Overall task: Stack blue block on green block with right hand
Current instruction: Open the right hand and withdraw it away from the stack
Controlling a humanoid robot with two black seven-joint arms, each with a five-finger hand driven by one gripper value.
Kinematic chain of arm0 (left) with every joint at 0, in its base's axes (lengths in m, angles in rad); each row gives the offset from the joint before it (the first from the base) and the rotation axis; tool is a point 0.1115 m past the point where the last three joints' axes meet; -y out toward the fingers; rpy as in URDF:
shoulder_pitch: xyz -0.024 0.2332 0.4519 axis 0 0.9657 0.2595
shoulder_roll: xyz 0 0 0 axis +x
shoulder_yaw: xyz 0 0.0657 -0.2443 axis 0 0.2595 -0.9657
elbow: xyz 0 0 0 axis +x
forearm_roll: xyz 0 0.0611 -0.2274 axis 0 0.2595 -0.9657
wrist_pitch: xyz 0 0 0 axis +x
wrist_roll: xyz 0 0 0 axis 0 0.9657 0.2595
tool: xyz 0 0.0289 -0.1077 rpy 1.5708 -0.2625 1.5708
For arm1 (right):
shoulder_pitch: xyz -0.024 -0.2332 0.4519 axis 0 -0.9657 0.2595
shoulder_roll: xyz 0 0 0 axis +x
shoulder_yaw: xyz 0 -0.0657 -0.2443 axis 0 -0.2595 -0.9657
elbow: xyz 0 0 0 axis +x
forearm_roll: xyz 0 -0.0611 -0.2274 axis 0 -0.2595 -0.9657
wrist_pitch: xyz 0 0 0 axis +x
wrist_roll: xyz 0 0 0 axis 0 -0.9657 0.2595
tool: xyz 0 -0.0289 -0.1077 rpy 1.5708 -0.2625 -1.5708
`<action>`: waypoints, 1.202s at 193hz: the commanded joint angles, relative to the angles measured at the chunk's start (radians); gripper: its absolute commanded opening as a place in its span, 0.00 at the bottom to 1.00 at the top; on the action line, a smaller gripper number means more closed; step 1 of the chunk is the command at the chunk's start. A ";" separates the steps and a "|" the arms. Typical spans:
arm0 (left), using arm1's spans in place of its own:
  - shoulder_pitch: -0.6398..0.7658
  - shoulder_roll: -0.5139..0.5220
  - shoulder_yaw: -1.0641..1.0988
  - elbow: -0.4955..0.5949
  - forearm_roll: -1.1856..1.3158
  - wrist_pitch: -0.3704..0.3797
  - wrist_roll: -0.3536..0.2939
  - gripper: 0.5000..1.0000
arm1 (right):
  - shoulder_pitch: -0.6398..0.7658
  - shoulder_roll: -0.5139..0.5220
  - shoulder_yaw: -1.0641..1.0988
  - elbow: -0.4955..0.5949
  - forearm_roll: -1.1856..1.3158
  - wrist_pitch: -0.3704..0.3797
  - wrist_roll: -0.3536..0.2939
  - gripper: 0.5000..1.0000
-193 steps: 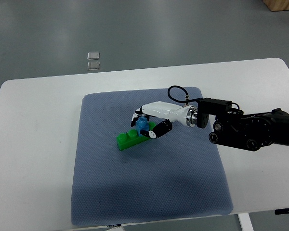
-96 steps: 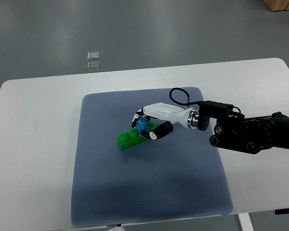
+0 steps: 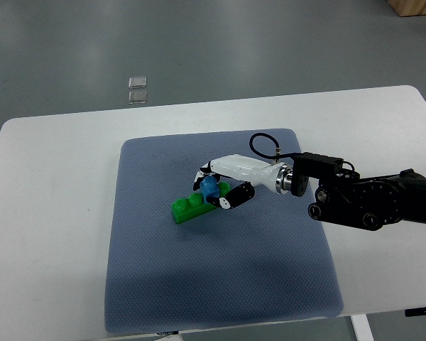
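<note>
A long green block [image 3: 189, 207] lies slanted near the middle of the blue-grey mat [image 3: 220, 284]. A small blue block [image 3: 211, 188] rests on the green block, just short of its right end. My right hand [image 3: 214, 188] reaches in from the right, its white fingers curled over the blue block and a black-tipped thumb [image 3: 235, 197] pressed at its near side. The right end of the green block shows between the fingers and the thumb. No left arm shows in the top view.
The mat lies on a white table [image 3: 50, 213], whose far edge runs behind it. The black forearm [image 3: 369, 199] stretches over the table's right side. Two small clear squares [image 3: 137, 88] lie on the floor beyond.
The hand and arm have sunk slightly toward the near side with the blue block, which now sits lower on the green block. The green block has barely shifted.
</note>
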 commanded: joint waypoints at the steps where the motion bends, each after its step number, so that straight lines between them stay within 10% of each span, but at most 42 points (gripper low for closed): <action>1: 0.000 0.000 0.000 0.000 0.000 0.000 0.000 1.00 | -0.001 -0.003 0.000 0.000 0.005 -0.001 0.001 0.59; 28: 0.000 0.000 0.000 0.002 0.000 0.000 0.000 1.00 | 0.000 -0.005 0.002 0.000 0.011 -0.001 0.001 0.79; 165: 0.000 0.000 0.001 0.000 0.000 0.000 0.000 1.00 | 0.043 -0.020 0.174 0.014 0.089 0.075 -0.009 0.79; 232: 0.000 0.000 0.000 -0.001 0.000 0.000 0.000 1.00 | -0.118 -0.052 0.703 -0.012 0.641 0.233 -0.060 0.84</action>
